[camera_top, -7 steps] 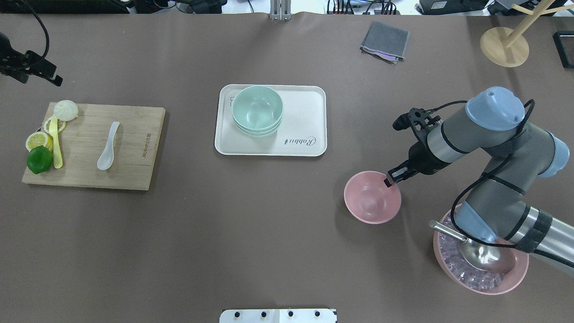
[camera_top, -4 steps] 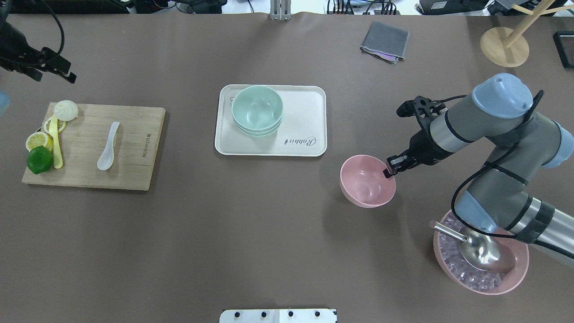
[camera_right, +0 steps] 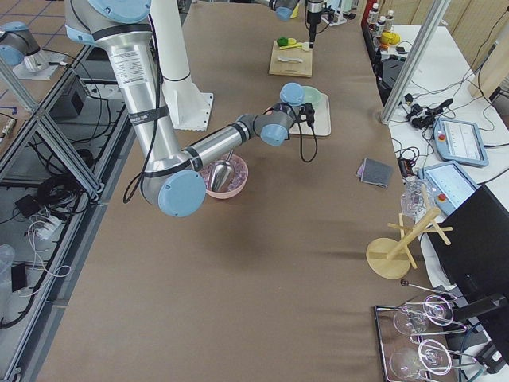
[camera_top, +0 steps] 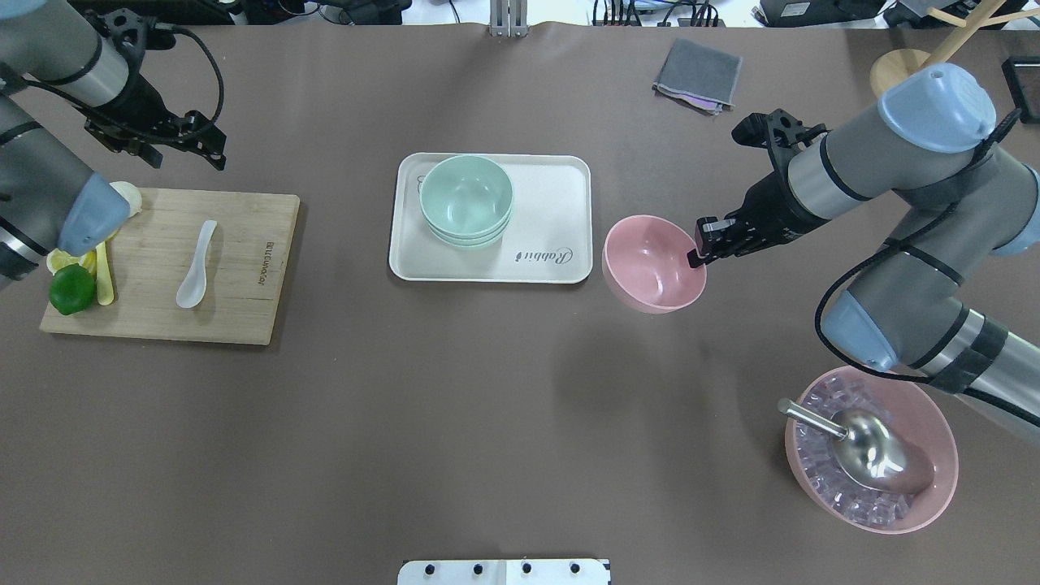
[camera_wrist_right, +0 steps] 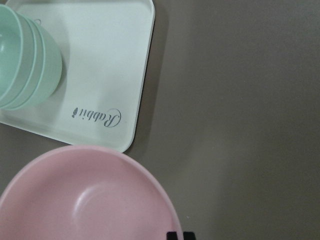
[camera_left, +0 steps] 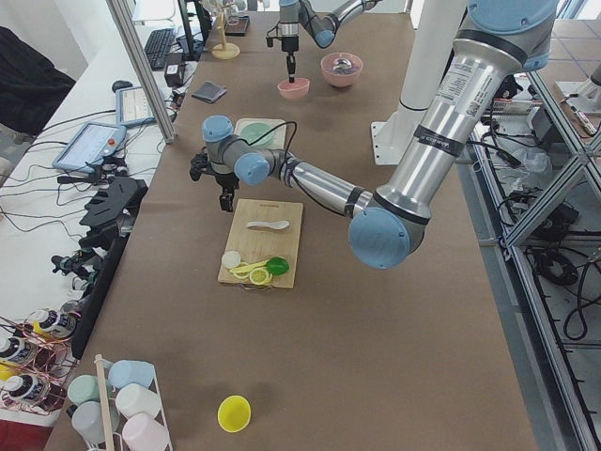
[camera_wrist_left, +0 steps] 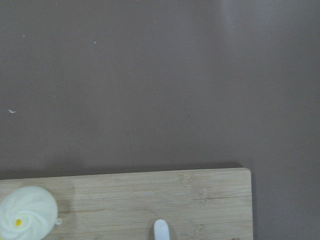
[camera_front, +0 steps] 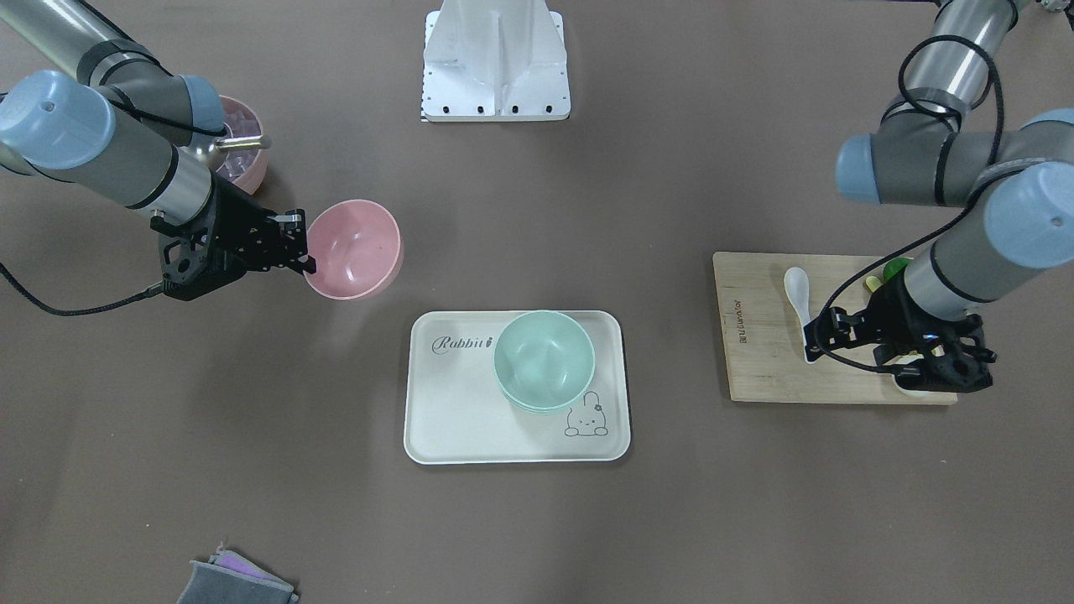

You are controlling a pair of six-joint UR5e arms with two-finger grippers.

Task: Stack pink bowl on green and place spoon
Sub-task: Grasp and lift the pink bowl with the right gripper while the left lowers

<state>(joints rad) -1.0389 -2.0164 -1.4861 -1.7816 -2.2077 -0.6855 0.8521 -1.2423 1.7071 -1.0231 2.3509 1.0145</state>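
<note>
The tray (camera_top: 561, 187) bears "Rabbit" — the board's (camera_top: 244, 313) mark unreadable.

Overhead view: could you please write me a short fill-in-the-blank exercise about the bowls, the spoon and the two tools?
1. The right tool grips the pink bowl by its ____.
2. The pink bowl is beside the tray, on the robot's ____ side of it.
3. The spoon lying on the cutting board is ____ in colour.
4. The left tool, near the board's far edge, holds ____.
Missing words: rim; right; white; nothing.
</note>
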